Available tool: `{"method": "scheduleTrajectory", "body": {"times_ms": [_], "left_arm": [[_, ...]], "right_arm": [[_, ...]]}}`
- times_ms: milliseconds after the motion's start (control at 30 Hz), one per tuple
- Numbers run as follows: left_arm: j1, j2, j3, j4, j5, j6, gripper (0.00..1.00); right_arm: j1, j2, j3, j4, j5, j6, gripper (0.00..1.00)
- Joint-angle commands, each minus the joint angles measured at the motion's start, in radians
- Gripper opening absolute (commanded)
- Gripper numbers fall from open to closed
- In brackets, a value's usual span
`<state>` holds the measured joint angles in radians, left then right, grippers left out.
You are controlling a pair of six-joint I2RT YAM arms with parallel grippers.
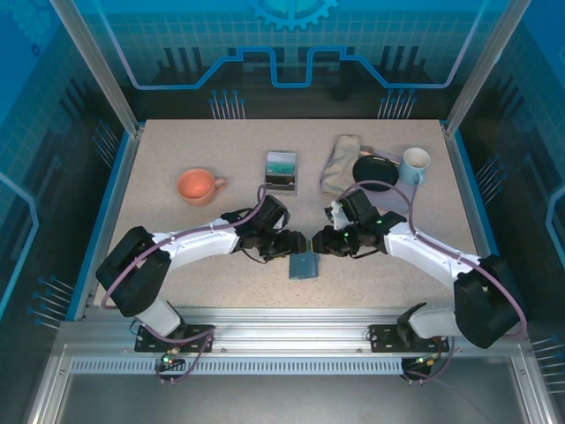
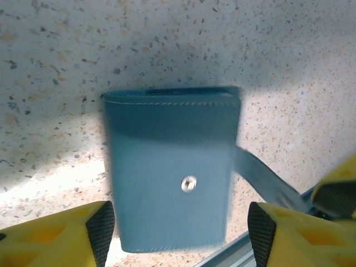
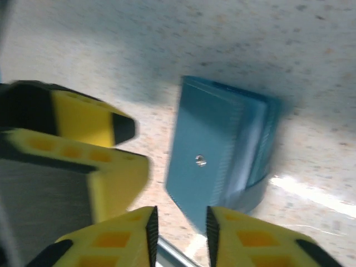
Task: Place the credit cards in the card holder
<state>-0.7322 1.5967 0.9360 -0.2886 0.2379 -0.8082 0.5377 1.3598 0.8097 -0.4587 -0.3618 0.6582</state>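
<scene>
On the far left part of my table point(image 1: 177, 265) I see an orange mug point(image 1: 196, 186), its handle turned to the right. The table is light and speckled. Near the far middle lies a small grey tray point(image 1: 282, 172) with something teal and something dark inside; I cannot tell exactly what. To the right of it is a beige folded cloth point(image 1: 340, 161). Just beside the cloth is a black round object point(image 1: 374, 170), and next to that, at the far right, stands a white and light blue mug point(image 1: 413, 165).

Card holder point(image 1: 304, 265) lies between both arms' fingers point(image 2: 101, 225)
</scene>
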Motion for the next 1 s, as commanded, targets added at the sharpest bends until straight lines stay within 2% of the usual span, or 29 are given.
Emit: {"method": "scheduleTrajectory", "body": {"times_ms": [0, 67, 100, 167, 267, 333, 433, 600, 733, 867, 967], "left_arm": [[0.013, -0.054, 0.033, -0.106, -0.098, 0.011, 0.73], [0.063, -0.078, 0.029, -0.134, -0.105, 0.009, 0.74], [0.101, -0.087, 0.024, -0.134, -0.086, 0.009, 0.75], [0.172, -0.104, 0.016, -0.108, -0.031, 0.015, 0.77], [0.268, -0.111, 0.043, -0.093, -0.004, 0.034, 0.85], [0.317, -0.070, 0.130, -0.124, 0.007, 0.085, 0.88], [0.376, 0.039, 0.301, -0.183, 0.019, 0.130, 0.93], [0.451, 0.286, 0.613, -0.252, 0.062, 0.135, 0.99], [0.500, 0.502, 0.864, -0.355, 0.083, 0.090, 0.98], [0.514, 0.626, 1.015, -0.367, 0.118, 0.052, 0.97], [0.523, 0.697, 1.074, -0.340, 0.173, 0.008, 0.98]], "right_arm": [[-0.015, 0.051, 0.063, -0.150, 0.126, -0.068, 0.44], [-0.040, 0.054, 0.114, -0.175, 0.162, -0.100, 0.50], [-0.058, 0.052, 0.137, -0.180, 0.178, -0.117, 0.57], [-0.089, 0.060, 0.192, -0.157, 0.192, -0.152, 0.63], [-0.135, 0.167, 0.343, -0.141, 0.139, -0.194, 0.68], [-0.135, 0.270, 0.479, -0.156, 0.153, -0.208, 0.71], [-0.154, 0.416, 0.642, -0.145, 0.122, -0.171, 0.75], [-0.178, 0.604, 0.814, -0.081, 0.065, -0.086, 0.83], [-0.201, 0.757, 0.976, -0.114, -0.021, -0.013, 0.82], [-0.203, 0.846, 1.037, -0.071, -0.109, 0.021, 0.82], [-0.209, 0.902, 1.083, -0.066, -0.123, 0.052, 0.82]]}}
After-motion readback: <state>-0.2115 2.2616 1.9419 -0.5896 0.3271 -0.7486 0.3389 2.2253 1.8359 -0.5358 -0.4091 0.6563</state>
